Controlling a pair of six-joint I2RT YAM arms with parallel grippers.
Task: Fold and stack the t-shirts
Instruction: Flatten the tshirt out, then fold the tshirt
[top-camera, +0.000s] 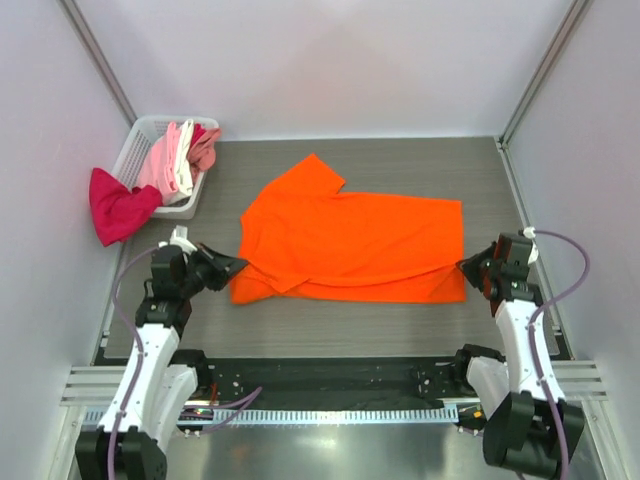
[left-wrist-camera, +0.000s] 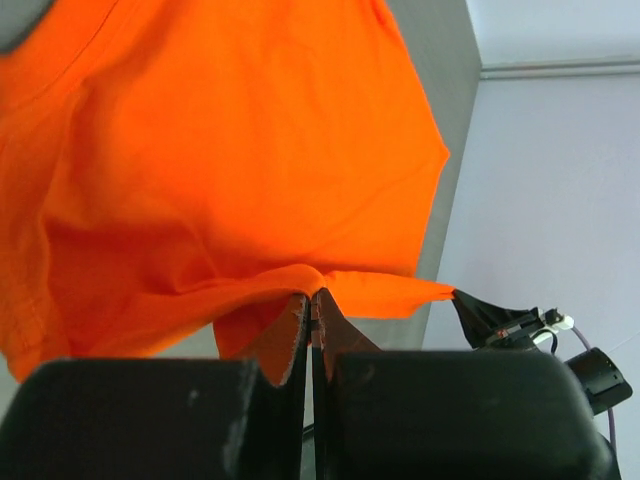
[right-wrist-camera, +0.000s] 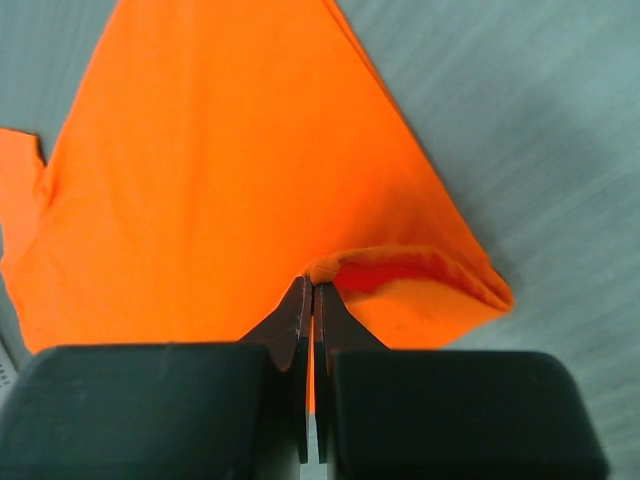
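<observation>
Risk: both pinches look thin, right at the hem, so if one arm lifts ahead of the other, the orange t-shirt (top-camera: 350, 245) could slip out or fold skewed. Left gripper (left-wrist-camera: 311, 300) is clamped on its near-left edge, right gripper (right-wrist-camera: 312, 285) on the near-right corner. Shirt lies spread on the table (top-camera: 400, 165) btwn the arms, rumpled at left, one sleeve twd the far side.

The orange t-shirt (top-camera: 360, 245) is plain bright orange with no pattern. At ten o'clock are a magenta-red t-shirt (top-camera: 115, 210), a light pink t-shirt (top-camera: 160, 165), a white t-shirt (top-camera: 185, 160), a salmon t-shirt (top-camera: 206, 150) and a white mesh basket (top-camera: 140, 132). The table (top-camera: 400, 165) is grey with a fine wood grain. The left gripper (top-camera: 238, 265) and right gripper (top-camera: 465, 265) are black, and the cables (top-camera: 578, 262) are purple.
</observation>
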